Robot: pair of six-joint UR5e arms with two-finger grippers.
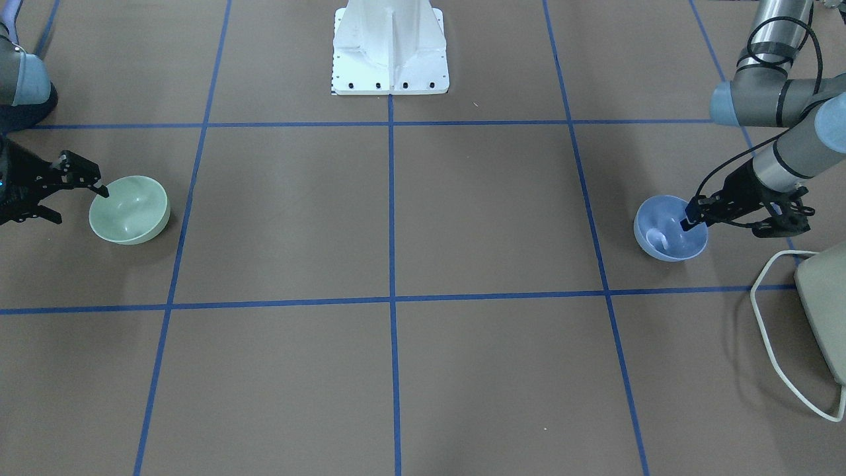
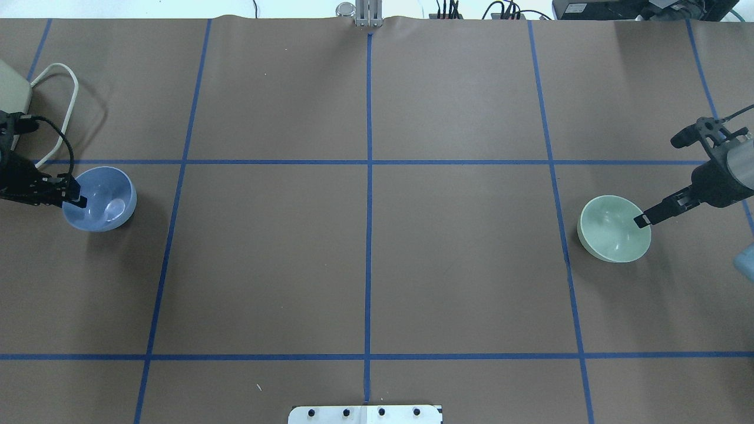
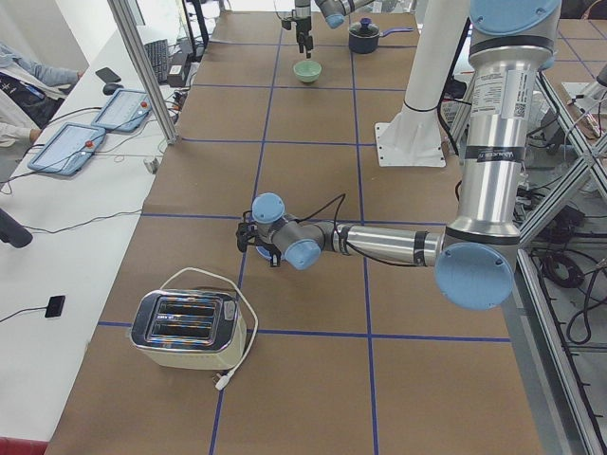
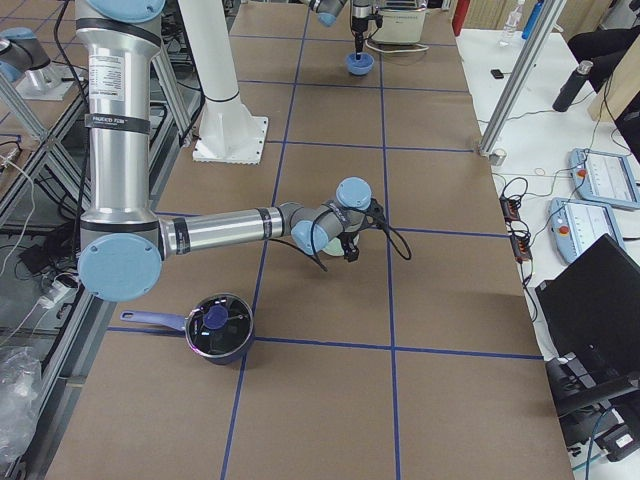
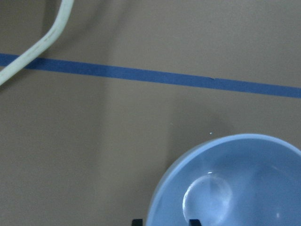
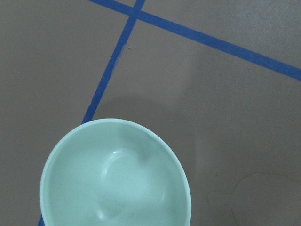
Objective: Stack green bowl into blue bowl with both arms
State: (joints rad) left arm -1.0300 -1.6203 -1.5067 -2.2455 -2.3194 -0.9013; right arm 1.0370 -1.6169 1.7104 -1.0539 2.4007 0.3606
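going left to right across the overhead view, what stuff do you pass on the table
toaster → blue bowl → central blue tape line → green bowl

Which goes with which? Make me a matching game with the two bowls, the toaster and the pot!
Things:
1. green bowl
2. blue bowl
3. toaster
4. pot

Clues:
A. the left gripper reaches over its rim
B. a white cord loops around it
C. dark, with a lid and a blue knob
D. the right gripper is at its rim

Pairs: 1-D, 2-A, 3-B, 4-C
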